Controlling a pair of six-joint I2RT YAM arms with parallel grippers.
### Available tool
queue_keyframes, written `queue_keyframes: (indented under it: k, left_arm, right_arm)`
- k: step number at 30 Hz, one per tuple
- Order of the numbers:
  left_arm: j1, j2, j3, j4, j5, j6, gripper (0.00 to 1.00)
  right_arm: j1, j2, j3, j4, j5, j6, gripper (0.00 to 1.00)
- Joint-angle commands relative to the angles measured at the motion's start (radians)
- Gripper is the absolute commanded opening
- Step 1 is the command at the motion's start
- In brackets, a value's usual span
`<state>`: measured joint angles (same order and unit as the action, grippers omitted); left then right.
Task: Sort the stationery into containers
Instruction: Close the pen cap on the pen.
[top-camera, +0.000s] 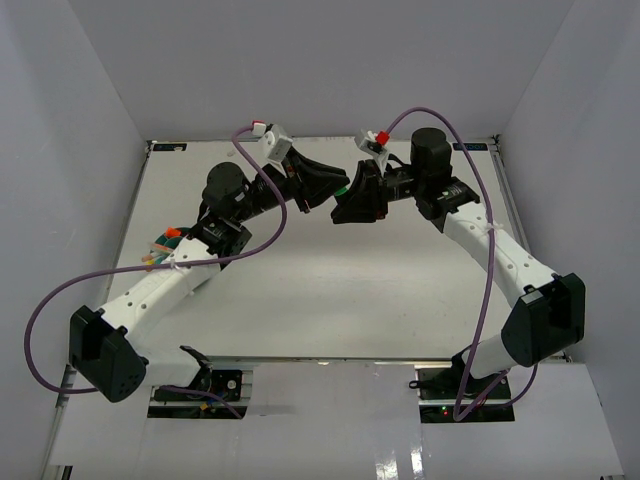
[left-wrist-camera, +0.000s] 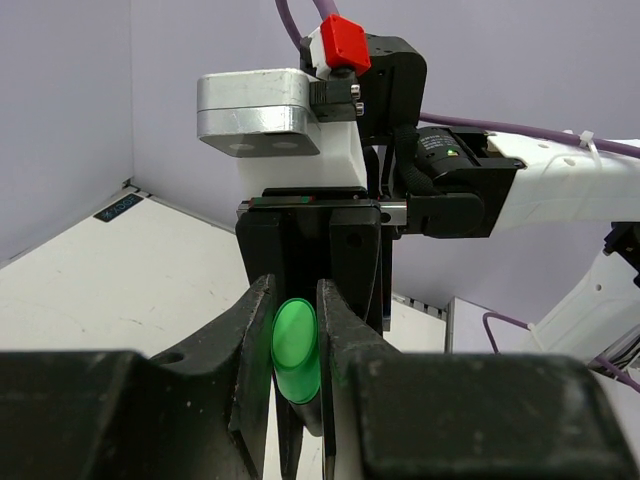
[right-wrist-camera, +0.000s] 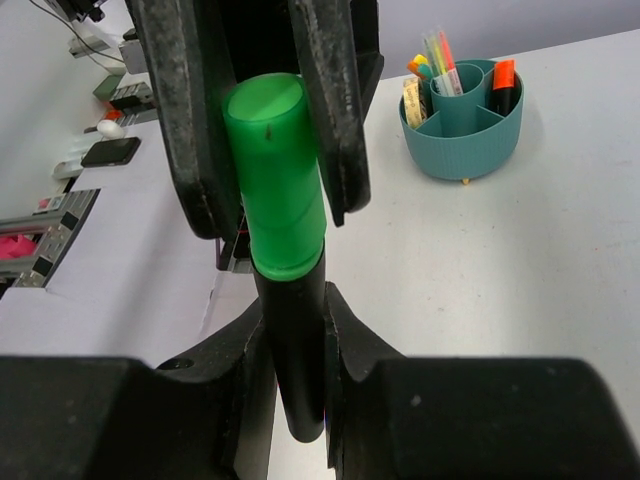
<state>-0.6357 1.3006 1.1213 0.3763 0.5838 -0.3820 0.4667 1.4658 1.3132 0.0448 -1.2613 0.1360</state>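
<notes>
A black marker with a green cap (right-wrist-camera: 275, 190) is held in the air between both arms, above the middle of the table's far half (top-camera: 343, 189). My left gripper (left-wrist-camera: 296, 305) is shut on the green cap (left-wrist-camera: 295, 345). My right gripper (right-wrist-camera: 298, 322) is shut on the black barrel below the cap. In the right wrist view the left fingers (right-wrist-camera: 185, 120) clamp the cap from above. The round teal tub (right-wrist-camera: 462, 135) stands on the table to the left, partly hidden under the left arm (top-camera: 162, 246).
The tub holds an orange-capped marker (right-wrist-camera: 503, 82), several thin coloured pens (right-wrist-camera: 440, 50) and a tan item in its dividers. Grey walls close the table on three sides. Purple cables loop off both arms.
</notes>
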Motion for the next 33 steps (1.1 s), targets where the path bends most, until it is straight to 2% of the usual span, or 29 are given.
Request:
queue_keyframes:
  k: [1,17,22,24,27,33]
  left_arm:
    - [-0.096,0.135,-0.137,-0.491,0.462,-0.023,0.0]
    - [-0.11,0.167,-0.17,-0.565,0.548,-0.004,0.0]
    - [-0.117,0.169,-0.199,-0.459,0.58,-0.081,0.0]
    - [-0.119,0.166,-0.206,-0.432,0.573,-0.127,0.0]
    - [-0.117,0.149,-0.203,-0.306,0.568,-0.202,0.0]
    - [-0.114,0.167,-0.083,-0.371,0.533,-0.132,0.0]
  right_arm:
    - [-0.003,-0.038,0.207,0.297,0.209,0.033,0.08]
    - [-0.007,-0.032,0.288,0.287,0.218,0.019,0.08]
    - [-0.007,-0.044,0.279,0.316,0.214,0.022,0.08]
    - [-0.007,-0.058,0.261,0.331,0.212,0.025,0.08]
    - [-0.007,-0.087,0.21,0.346,0.2,0.013,0.08]
    - [-0.007,-0.185,0.0,0.438,0.226,0.025,0.08]
